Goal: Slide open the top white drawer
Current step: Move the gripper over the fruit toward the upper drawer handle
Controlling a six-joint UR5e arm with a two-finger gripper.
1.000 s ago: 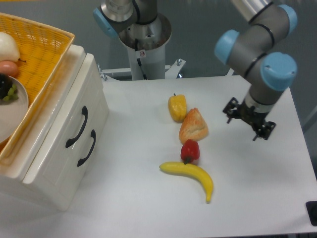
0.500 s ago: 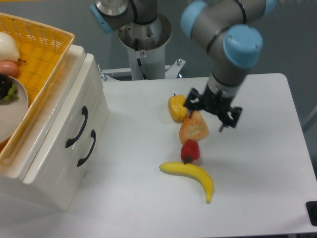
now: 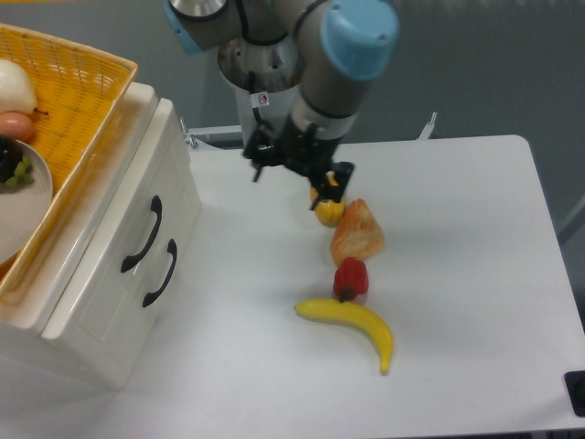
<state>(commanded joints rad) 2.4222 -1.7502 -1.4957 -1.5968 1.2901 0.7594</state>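
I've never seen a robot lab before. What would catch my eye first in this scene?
Probably the big grey arm with blue joints leaning over the middle of the table, its black tool hanging above the yellow pepper. Below runs a line of toy food: bread, red pepper, banana. At left stands the white cabinet, its top white drawer shut, a yellow basket on top.

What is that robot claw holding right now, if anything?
Nothing. The gripper hangs empty above the table, partly covering the yellow pepper, well short of the top white drawer and its black handle.
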